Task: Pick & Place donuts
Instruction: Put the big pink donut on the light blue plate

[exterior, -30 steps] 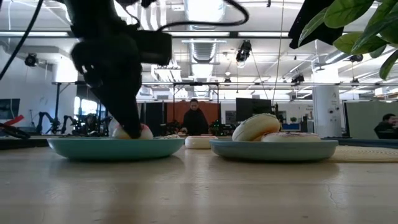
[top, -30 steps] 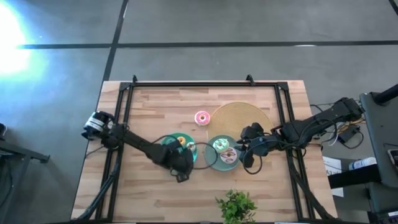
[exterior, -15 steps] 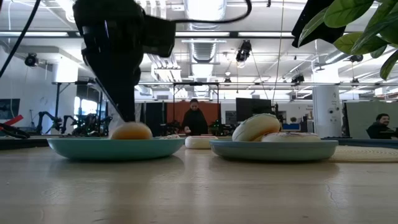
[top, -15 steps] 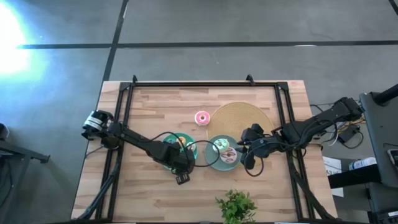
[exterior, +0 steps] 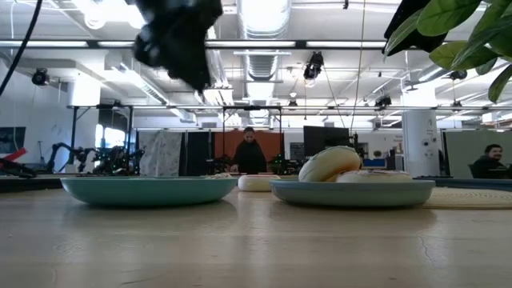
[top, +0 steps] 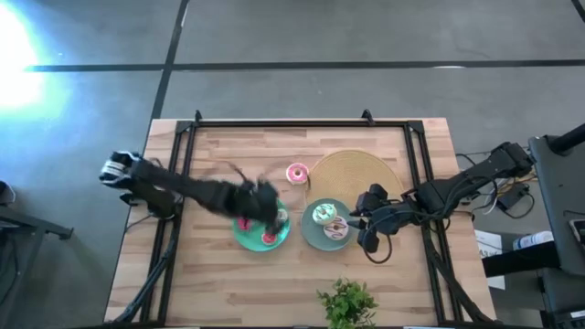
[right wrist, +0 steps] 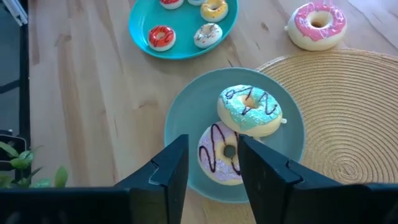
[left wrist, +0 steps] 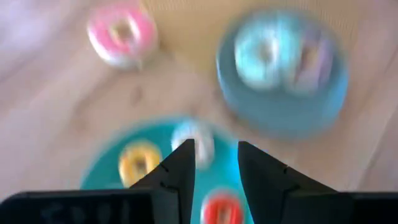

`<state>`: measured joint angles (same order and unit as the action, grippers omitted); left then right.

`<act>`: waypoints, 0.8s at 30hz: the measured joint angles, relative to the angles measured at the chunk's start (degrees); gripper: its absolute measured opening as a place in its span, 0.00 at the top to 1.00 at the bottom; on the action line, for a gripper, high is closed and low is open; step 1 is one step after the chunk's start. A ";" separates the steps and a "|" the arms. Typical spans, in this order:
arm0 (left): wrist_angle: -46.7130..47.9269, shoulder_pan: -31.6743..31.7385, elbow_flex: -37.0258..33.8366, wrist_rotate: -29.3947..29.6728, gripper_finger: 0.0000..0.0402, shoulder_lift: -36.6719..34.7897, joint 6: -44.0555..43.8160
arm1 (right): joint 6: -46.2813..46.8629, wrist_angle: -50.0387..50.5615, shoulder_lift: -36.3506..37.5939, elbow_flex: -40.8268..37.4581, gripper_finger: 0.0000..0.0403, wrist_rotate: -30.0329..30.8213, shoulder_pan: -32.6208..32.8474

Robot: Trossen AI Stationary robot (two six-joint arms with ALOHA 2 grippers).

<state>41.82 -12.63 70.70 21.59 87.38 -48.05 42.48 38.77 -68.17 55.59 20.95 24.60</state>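
Note:
My left gripper (left wrist: 216, 163) is open and blurred, high above the left teal plate (top: 262, 233). That plate holds tiny donuts: yellow (left wrist: 138, 160), bluish (left wrist: 198, 138) and red (left wrist: 221, 208); the right wrist view shows a further reddish one (right wrist: 171, 3) at the picture's edge. My right gripper (right wrist: 211, 163) is open, hovering over the near right side of the right teal plate (right wrist: 186, 134). The green-iced donut (right wrist: 250, 111) leans on the lilac-iced donut (right wrist: 221, 152) there. The pink donut (top: 297, 174) lies on the bare wood.
A big tan woven disc (top: 355, 174) lies at the far right, with the right plate overlapping its near edge. A potted plant (top: 347, 303) stands at the near edge. A black frame runs around the table. People stand in the room behind.
My left gripper was down on the left teal plate at a tiny donut. It left the donut on the plate, then rose quickly and swung toward the far edge. The right arm stayed almost still.

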 joint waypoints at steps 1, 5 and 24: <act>-2.18 2.91 -0.17 -0.40 0.76 -0.90 0.40 | -0.27 0.03 0.06 0.00 0.67 0.02 0.00; -9.66 20.05 -1.25 -15.39 0.76 1.46 7.47 | -0.08 0.00 0.12 0.00 0.68 1.66 -0.40; -8.75 41.82 10.44 -36.94 0.55 24.34 20.26 | 15.11 1.46 0.19 -0.72 0.67 10.39 -1.51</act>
<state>33.07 29.19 81.14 -15.35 111.71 -27.79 57.59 40.23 -67.99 54.87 31.34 23.09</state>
